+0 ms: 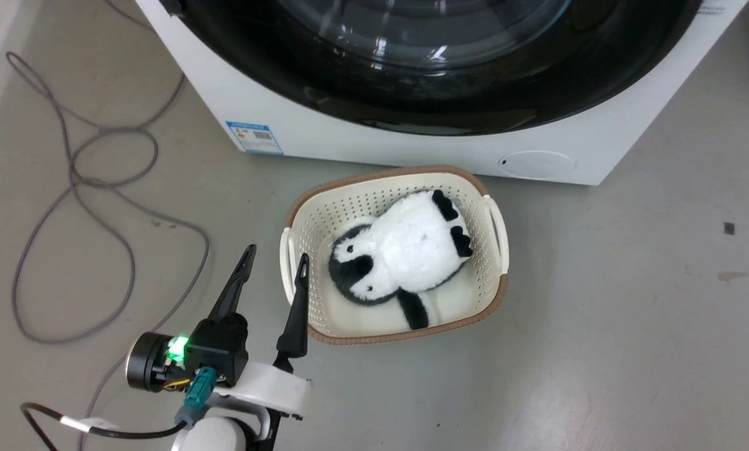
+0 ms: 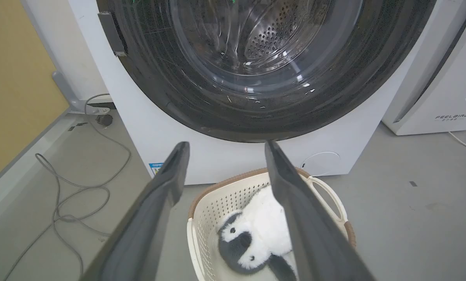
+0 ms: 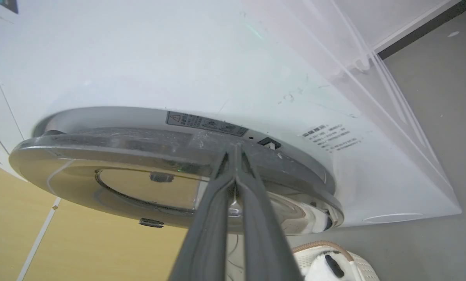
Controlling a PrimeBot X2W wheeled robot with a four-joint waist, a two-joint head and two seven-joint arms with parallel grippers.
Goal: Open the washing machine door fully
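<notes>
Right fingers (image 3: 211, 222) together at the washing machine door (image 3: 100, 150) rim

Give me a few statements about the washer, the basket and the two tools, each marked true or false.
1. The left tool is open. True.
2. The plush toy lies on the bare floor. False: it lies in the basket.
3. The right tool is shut, its tips at the rim of the washing machine door. True.
4. The basket stands on top of the washer. False: it stands on the floor in front of it.
</notes>
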